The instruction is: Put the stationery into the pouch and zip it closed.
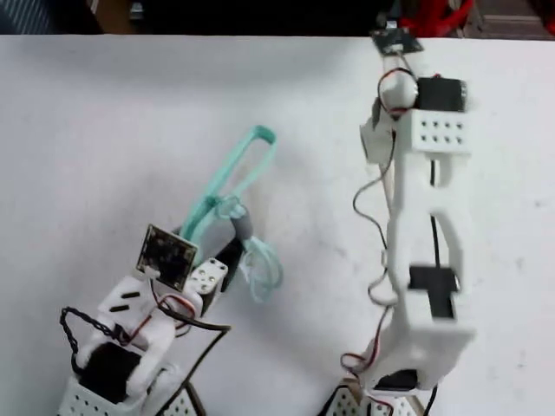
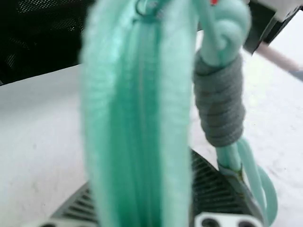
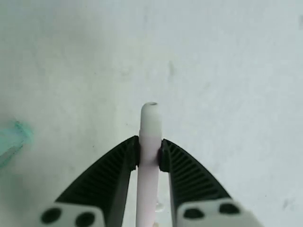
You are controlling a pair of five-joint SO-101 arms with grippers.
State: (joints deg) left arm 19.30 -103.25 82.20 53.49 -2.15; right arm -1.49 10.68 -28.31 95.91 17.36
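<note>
Pouch (image 1: 211, 195), mint green, stands on edge on the left, near part of the white table (image 1: 104, 130), its zipper side up. The left gripper (image 1: 231, 250) is closed around its near end, beside a looped cord (image 2: 220, 99) bound in grey. Far on the right, the right gripper (image 3: 150, 147) is clamped tight on a pale pen (image 3: 150, 123), above bare tabletop.
</note>
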